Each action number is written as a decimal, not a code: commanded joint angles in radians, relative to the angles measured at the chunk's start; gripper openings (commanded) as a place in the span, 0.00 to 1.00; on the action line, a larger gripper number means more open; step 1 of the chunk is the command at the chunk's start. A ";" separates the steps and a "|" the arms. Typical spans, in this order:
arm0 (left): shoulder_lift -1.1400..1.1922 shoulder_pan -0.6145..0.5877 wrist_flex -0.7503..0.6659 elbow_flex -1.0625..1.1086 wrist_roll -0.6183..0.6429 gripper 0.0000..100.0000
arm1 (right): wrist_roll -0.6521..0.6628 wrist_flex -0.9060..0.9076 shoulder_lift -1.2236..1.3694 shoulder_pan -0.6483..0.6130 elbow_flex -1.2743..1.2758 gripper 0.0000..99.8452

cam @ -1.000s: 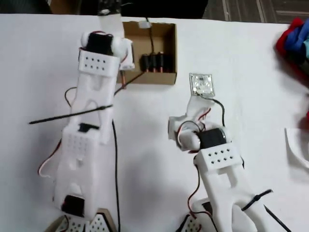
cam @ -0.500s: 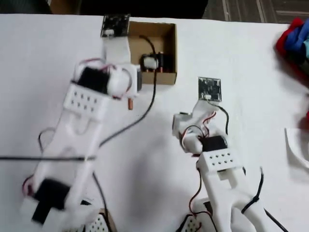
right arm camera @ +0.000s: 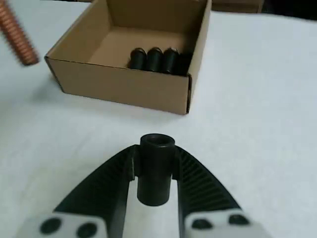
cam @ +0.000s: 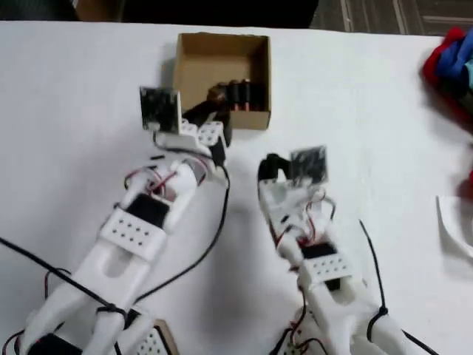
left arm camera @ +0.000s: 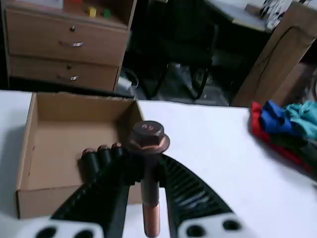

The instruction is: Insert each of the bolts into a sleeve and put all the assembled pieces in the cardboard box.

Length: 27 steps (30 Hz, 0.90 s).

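The cardboard box [cam: 214, 59] stands at the back of the table, with three assembled black pieces [cam: 242, 94] along its near wall. My left gripper [cam: 211, 111] is at the box's near left corner, shut on a copper bolt [left arm camera: 148, 141] held upright, hex head up. Behind the bolt are the box [left arm camera: 39, 198] and the pieces [left arm camera: 101, 154]. My right gripper [cam: 270, 166] is just in front of the box, shut on a black sleeve [right arm camera: 156, 168] standing upright, bore up. Beyond the sleeve are the box [right arm camera: 124, 84], the pieces [right arm camera: 154, 59] and the bolt's threaded end [right arm camera: 20, 39].
A heap of red and blue cloth [cam: 451, 55] lies at the right edge, with a white curved object [cam: 454, 222] nearer the front. Black cables trail from both arms across the white table. Wooden drawers [left arm camera: 64, 47] stand in the room behind.
The left arm has drawn back from over the box, bringing the bolt to the box's near left corner. The right arm has shifted slightly back and left with the sleeve.
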 commanded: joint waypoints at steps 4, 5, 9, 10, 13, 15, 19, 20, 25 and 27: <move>-0.051 0.054 -0.149 0.013 0.006 0.03 | 0.176 -0.527 -0.033 -0.059 0.180 0.02; -0.051 0.066 -0.149 0.008 0.003 0.03 | 0.178 -0.547 -0.035 -0.054 0.178 0.02; -0.049 0.126 -0.143 -0.002 0.002 0.03 | 0.178 -0.590 -0.035 -0.053 0.173 0.02; -0.048 0.138 -0.143 -0.002 0.002 0.03 | 0.178 -0.595 -0.035 -0.053 0.173 0.02; -0.048 0.157 -0.143 -0.002 0.002 0.03 | 0.178 -0.595 -0.035 -0.051 0.173 0.02; -0.049 0.161 -0.143 -0.007 0.002 0.03 | 0.178 -0.593 -0.035 -0.051 0.172 0.02; -0.049 0.161 -0.115 -0.039 0.002 0.03 | 0.180 -0.588 -0.035 -0.050 0.172 0.02; -0.049 0.161 -0.098 -0.051 0.002 0.03 | 0.180 -0.588 -0.035 -0.044 0.172 0.02; -0.052 0.161 -0.058 -0.073 0.002 0.03 | 0.178 -0.588 -0.033 0.002 0.161 0.02; -0.051 0.163 -0.058 -0.070 0.002 0.03 | 0.178 -0.593 -0.033 0.008 0.161 0.02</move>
